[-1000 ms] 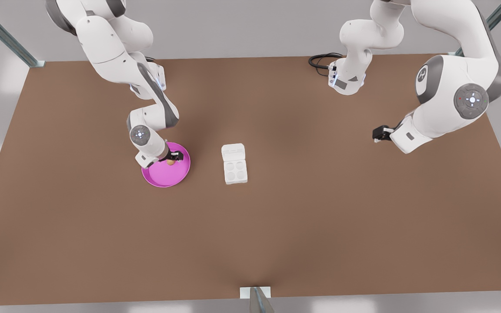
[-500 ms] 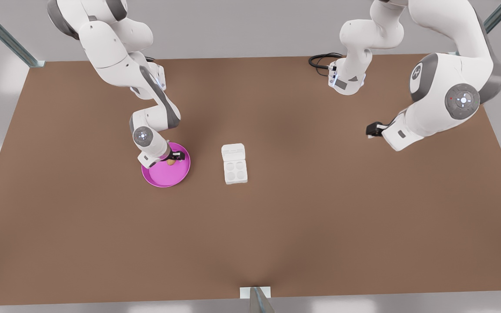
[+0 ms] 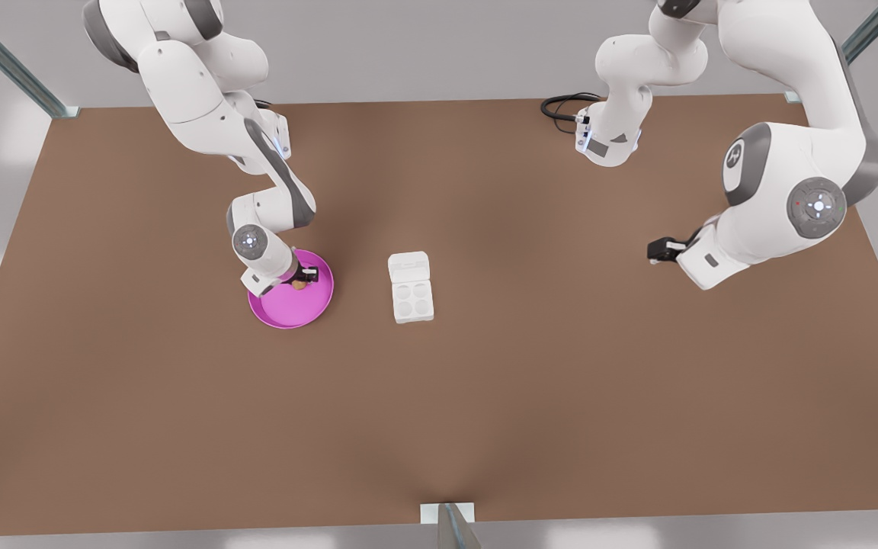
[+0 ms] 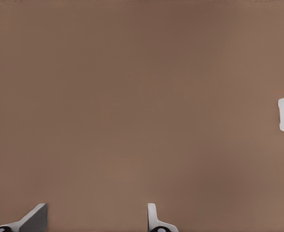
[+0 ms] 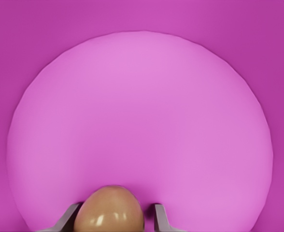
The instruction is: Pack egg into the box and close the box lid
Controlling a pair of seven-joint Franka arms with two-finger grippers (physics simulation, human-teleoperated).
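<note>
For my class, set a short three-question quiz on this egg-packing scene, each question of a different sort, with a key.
1. True or false: the egg already sits in a cup of the box.
2. The right gripper is over: A) the pink plate B) the box lid C) bare table.
3. Fill in: the left gripper, open, hangs over bare ____.

Key: 1 false, it lies on the plate between the right gripper's fingers; 2 A; 3 table.

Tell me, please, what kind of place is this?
Likely a simulated robot test bench: a bare brown table with metal frame posts, two arms mounted on it, and just a pink plate and a box.
</note>
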